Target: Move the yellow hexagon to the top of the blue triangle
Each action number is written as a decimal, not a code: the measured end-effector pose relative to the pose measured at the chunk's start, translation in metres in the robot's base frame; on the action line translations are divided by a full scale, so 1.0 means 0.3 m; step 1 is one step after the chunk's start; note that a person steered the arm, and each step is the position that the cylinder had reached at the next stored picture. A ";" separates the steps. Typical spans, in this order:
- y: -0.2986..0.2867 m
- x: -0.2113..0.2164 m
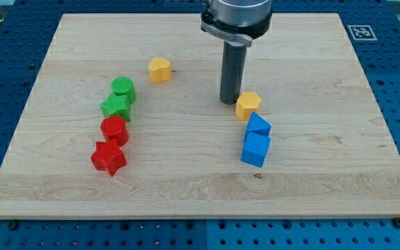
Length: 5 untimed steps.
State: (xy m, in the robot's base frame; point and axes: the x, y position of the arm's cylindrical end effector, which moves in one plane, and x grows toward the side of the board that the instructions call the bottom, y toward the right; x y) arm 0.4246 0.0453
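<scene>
The yellow hexagon (248,105) lies right of the board's middle. It sits directly above the blue triangle (258,126) in the view, touching or almost touching it. My tip (229,103) stands on the board just left of the yellow hexagon, right beside it. A blue cube (255,148) lies just below the blue triangle, up against it.
A second yellow block (160,69), heart-like, lies at upper middle-left. On the left, a green cylinder (123,88), green star (116,107), red cylinder (114,129) and red star (108,157) form a column. The wooden board (325,160) rests on a blue perforated table.
</scene>
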 end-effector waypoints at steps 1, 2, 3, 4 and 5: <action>0.015 -0.008; 0.049 -0.008; 0.101 -0.008; 0.108 -0.011; 0.108 -0.052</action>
